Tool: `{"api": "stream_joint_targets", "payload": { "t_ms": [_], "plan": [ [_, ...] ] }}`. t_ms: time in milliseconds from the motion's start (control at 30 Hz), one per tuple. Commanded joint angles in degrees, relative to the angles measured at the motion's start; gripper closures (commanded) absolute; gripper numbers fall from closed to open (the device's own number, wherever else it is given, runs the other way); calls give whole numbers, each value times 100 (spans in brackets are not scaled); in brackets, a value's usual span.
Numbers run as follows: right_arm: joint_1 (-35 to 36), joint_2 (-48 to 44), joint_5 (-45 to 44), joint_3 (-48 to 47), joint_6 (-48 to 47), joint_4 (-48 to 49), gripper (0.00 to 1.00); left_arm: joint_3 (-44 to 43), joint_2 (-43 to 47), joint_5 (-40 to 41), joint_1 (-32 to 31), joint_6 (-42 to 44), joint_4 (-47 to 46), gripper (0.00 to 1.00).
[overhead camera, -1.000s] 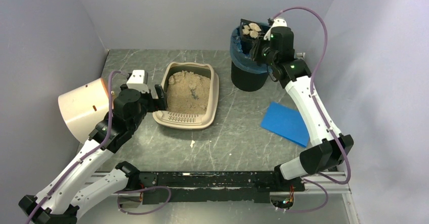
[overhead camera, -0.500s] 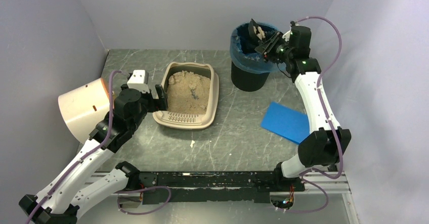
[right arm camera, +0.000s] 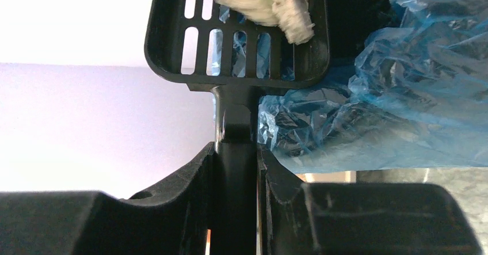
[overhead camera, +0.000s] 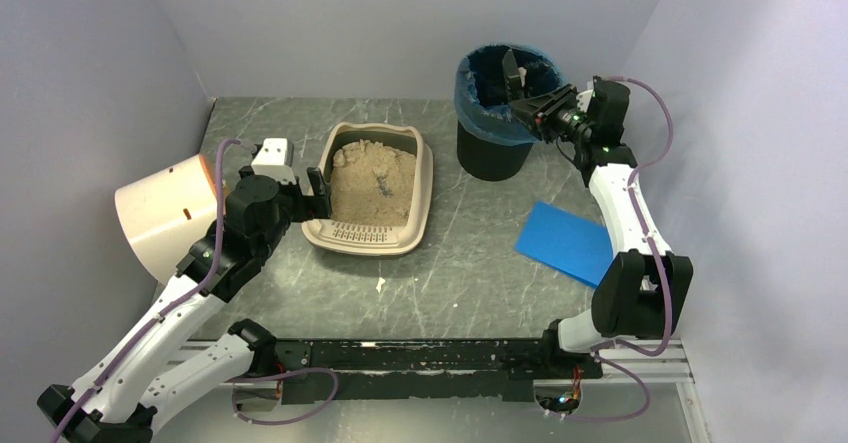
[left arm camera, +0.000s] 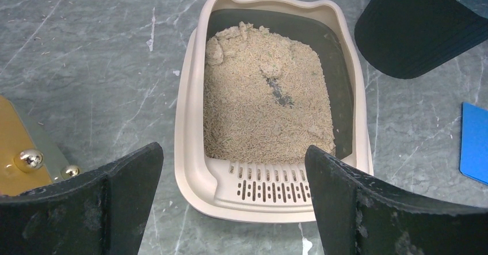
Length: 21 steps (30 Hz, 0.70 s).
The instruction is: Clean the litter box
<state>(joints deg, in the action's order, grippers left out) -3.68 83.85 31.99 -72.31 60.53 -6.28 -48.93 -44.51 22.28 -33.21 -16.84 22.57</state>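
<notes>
A little left of the middle of the grey surface (overhead camera: 480,263), and nearer its far edge, sits the beige litter box (overhead camera: 426,185). Tan litter is heaped inside it, and its slotted grate lip (left arm camera: 270,189) faces the near edge. The left claw (left arm camera: 233,154) hovers by that grate end on the box's left side with its fingers spread wide. Its wrist camera shows the tray framed between the two black fingers; whether either touches the rim cannot be told. Well apart, at the far right corner, the right claw (right arm camera: 236,163) is clamped on the handle of a black slotted scoop (right arm camera: 236,65), holding it over a black bin (overhead camera: 490,158) lined in blue plastic. Pale clumps (right arm camera: 288,19) lie on the scoop's slats. A blue sheet (overhead camera: 565,243) lies flat near the right edge, and a cream drum (overhead camera: 165,213) leans at the left edge.
</notes>
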Motion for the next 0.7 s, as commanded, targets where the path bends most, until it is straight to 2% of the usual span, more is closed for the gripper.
{"api": "stream_joint_targets", "payload": {
  "t_ms": [0,167,333,500,667],
  "plan": [
    [-90,-255,307,106,612,898,100,41,74,-74,-27,86,-79,2],
    [-154,-279,573,530,1268,1675,100,24,48,-93,-27,109,-73,2],
    [-173,-313,639,711,1470,1868,100,32,69,-83,-19,109,-85,2],
    [-238,-341,895,1116,2343,2707,100,28,73,-84,-19,97,-70,2],
    [-339,-430,868,1264,2843,3061,100,45,102,-87,-19,98,-85,2]
  ]
}}
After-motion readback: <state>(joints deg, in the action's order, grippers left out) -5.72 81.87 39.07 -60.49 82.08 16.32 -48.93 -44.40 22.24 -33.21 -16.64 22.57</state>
